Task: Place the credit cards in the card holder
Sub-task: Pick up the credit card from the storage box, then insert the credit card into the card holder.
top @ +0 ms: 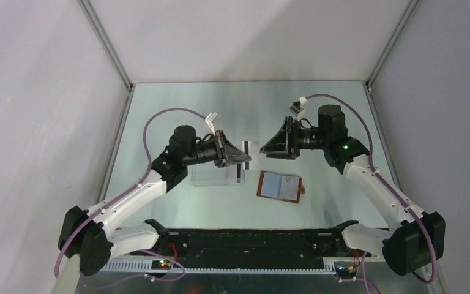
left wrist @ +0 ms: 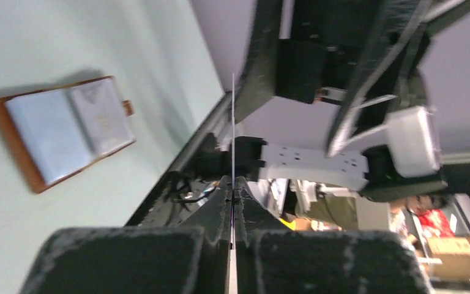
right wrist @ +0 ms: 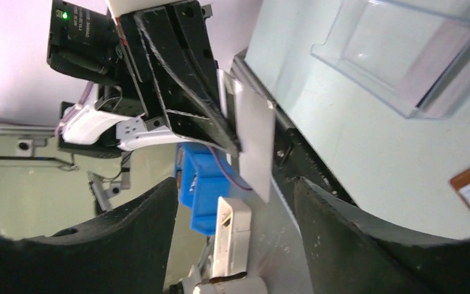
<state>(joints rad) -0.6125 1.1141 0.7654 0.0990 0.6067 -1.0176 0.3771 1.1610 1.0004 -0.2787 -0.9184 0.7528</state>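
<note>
My left gripper (top: pixel 237 157) is shut on a pale credit card (top: pixel 248 149) with a dark stripe and holds it above the table. In the left wrist view the card (left wrist: pixel 233 122) shows edge-on between the shut fingers (left wrist: pixel 233 187). My right gripper (top: pixel 270 147) is open and empty, facing the card from the right, just apart from it. In the right wrist view the card (right wrist: pixel 254 141) stands beyond my open gripper (right wrist: pixel 232 208). The brown card holder (top: pixel 279 185) lies open and flat on the table below the right gripper; it also shows in the left wrist view (left wrist: pixel 67 128).
A clear plastic tray (top: pixel 211 176) lies under the left gripper, with another striped card (top: pixel 237 176) at its right end. The tray also shows in the right wrist view (right wrist: pixel 404 55). Metal frame rails bound the table on both sides.
</note>
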